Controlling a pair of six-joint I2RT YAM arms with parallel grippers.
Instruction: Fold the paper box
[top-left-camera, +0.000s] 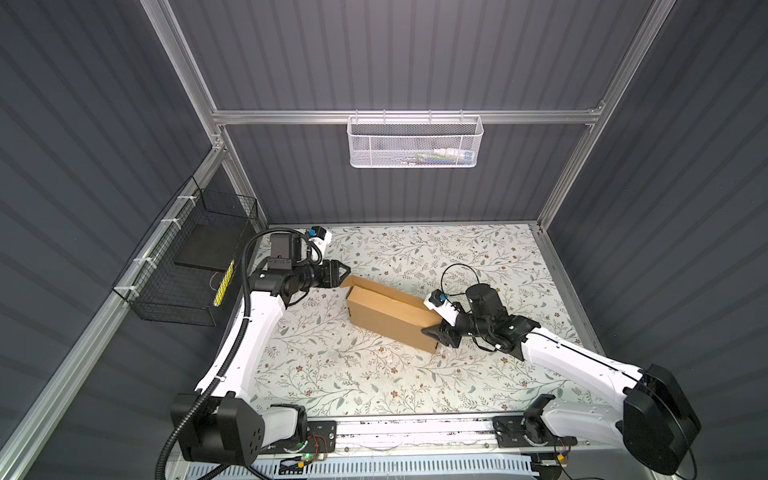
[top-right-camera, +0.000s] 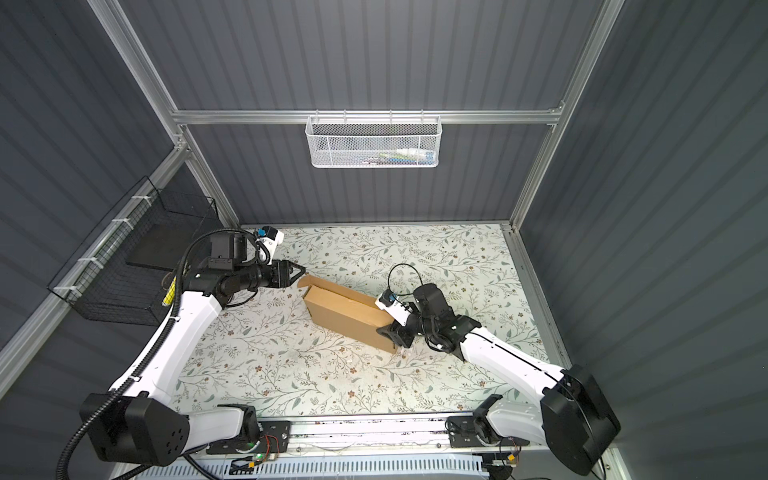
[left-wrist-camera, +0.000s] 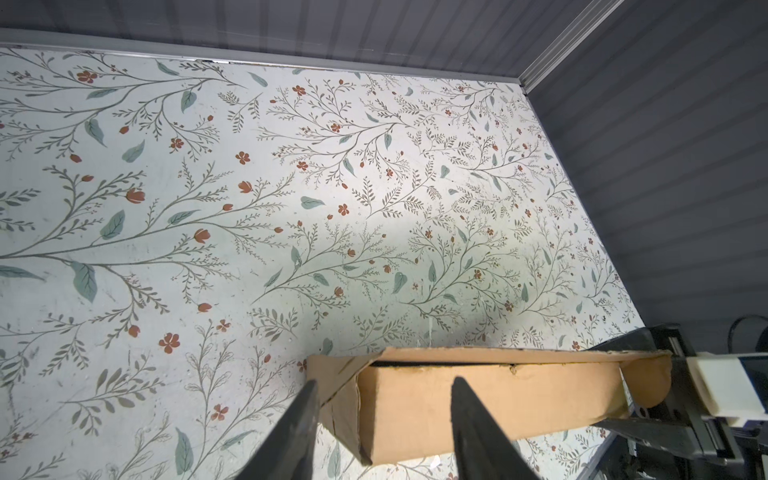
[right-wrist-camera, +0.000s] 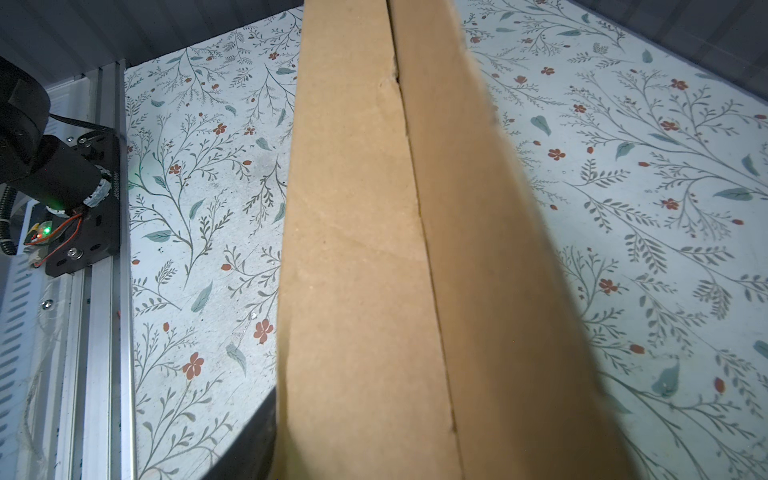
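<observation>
Both top views show the paper box (top-left-camera: 386, 311) lying slantwise in the middle of the desk (top-left-camera: 332, 374), with 1 end flap splayed beside the left end effector (top-left-camera: 345, 273). Only the left wrist view shows its 2 fingers (left-wrist-camera: 467, 415) parted, gripping nothing, and a dark slit along the box top. The right end effector (top-left-camera: 432, 332) clamps the opposite end. Its wrist view shows plain brown cardboard with 1 long seam.

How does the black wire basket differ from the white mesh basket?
The black wire basket has a coarse square grid; the white mesh basket has fine mesh. The black one hangs on the left side rail, the white one on the back rail. Both hang from aluminium rails and hold something.
</observation>
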